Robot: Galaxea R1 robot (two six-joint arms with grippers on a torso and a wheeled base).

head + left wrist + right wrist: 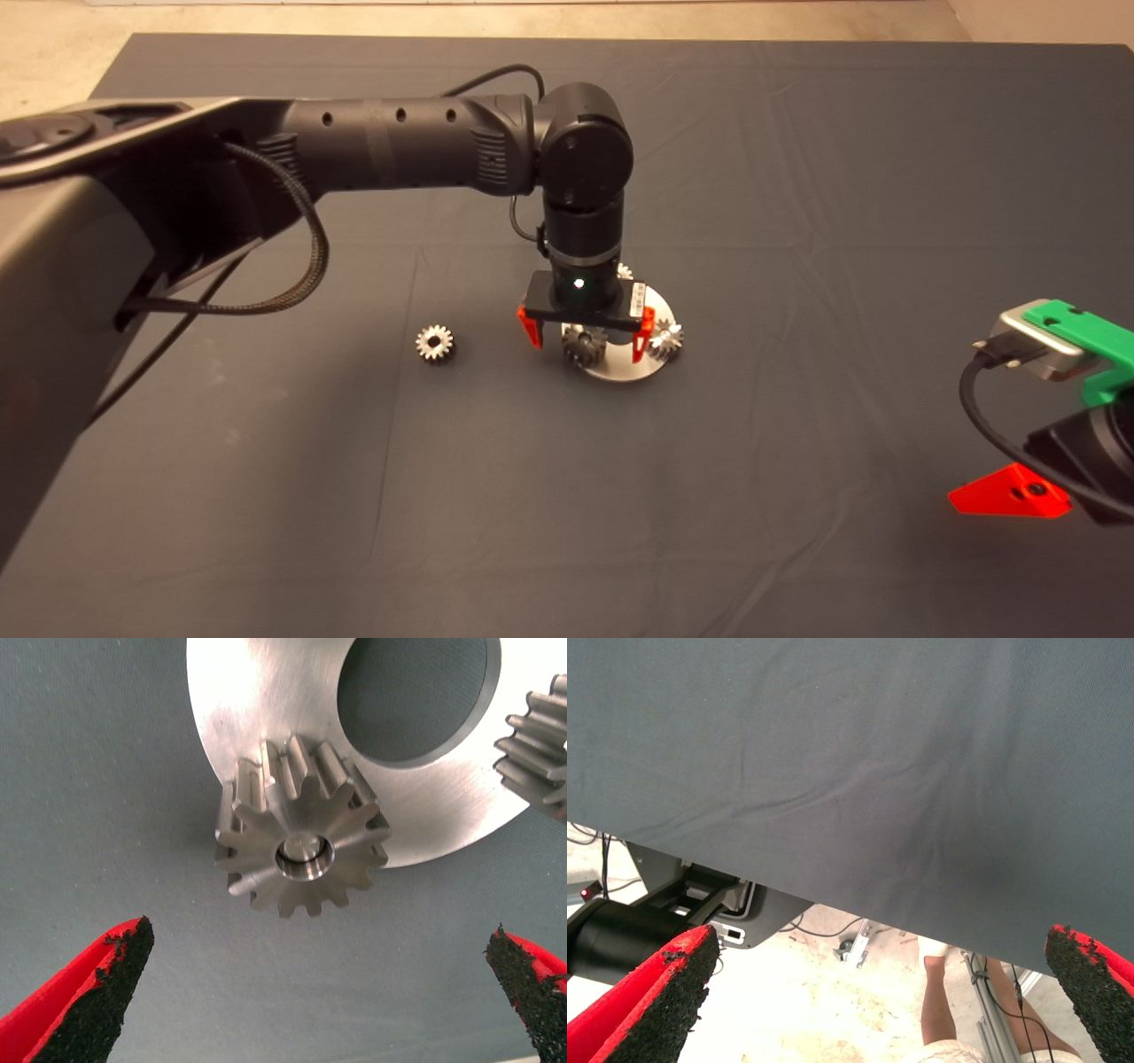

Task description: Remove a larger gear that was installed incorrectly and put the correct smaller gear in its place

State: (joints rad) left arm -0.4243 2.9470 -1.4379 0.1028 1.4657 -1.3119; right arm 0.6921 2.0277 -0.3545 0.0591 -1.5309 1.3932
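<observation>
Steel disc (620, 368) is the landmark: the left claw (586, 337) hangs over it, fingers spread wide around a small gear (301, 850) on its rim. Another small gear (434, 343) lies well apart. Centre before closing. Dark cloth covers the surface (797, 177); the right claw (877, 1010) waits wide.

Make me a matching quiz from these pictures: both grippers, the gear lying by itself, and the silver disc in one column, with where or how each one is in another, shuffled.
Things
1. left gripper
2. right gripper
3. lone gear
4. silver disc

Places and states
A. waiting, open, at the lower right edge of the head view
B. on the bare mat, apart from the disc
C. open, above the mounted gear
D. flat on the mat, with a wide round hole, carrying gears

Pairs: 1-C, 2-A, 3-B, 4-D
</observation>
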